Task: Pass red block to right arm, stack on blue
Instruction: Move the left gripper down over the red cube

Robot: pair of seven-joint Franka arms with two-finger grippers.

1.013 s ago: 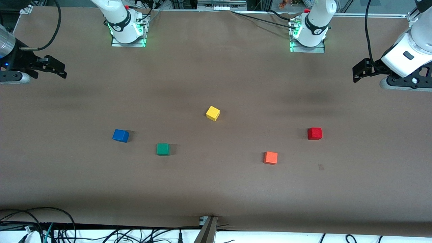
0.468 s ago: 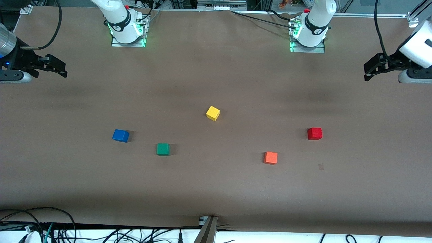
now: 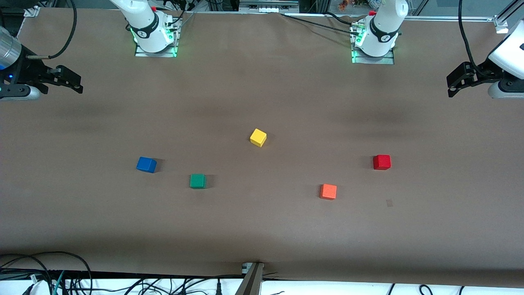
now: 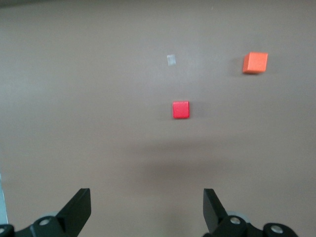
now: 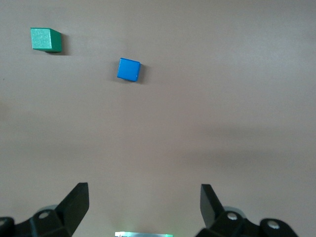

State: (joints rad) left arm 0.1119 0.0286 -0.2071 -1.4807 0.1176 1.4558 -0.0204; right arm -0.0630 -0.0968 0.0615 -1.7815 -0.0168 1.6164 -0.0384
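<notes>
The red block point(image 3: 382, 162) sits on the brown table toward the left arm's end; it also shows in the left wrist view point(image 4: 180, 109). The blue cube point(image 3: 146, 164) sits toward the right arm's end and shows in the right wrist view point(image 5: 129, 69). My left gripper point(image 3: 451, 85) hangs open and empty over the table's edge at the left arm's end, well away from the red block; its jaws stand wide apart point(image 4: 145, 202). My right gripper point(image 3: 77, 85) point(image 5: 143, 197) hangs open and empty over the right arm's end, apart from the blue cube.
A green cube point(image 3: 197, 180) lies beside the blue cube, a little nearer the front camera point(image 5: 45, 39). A yellow cube point(image 3: 258, 137) sits mid-table. An orange cube point(image 3: 328, 191) lies nearer the camera than the red block point(image 4: 255, 62). A small tape mark point(image 3: 389, 202) is close by.
My left gripper has drawn back toward the left arm's end of the table and risen. My right gripper has shifted only slightly. The cubes have not moved.
</notes>
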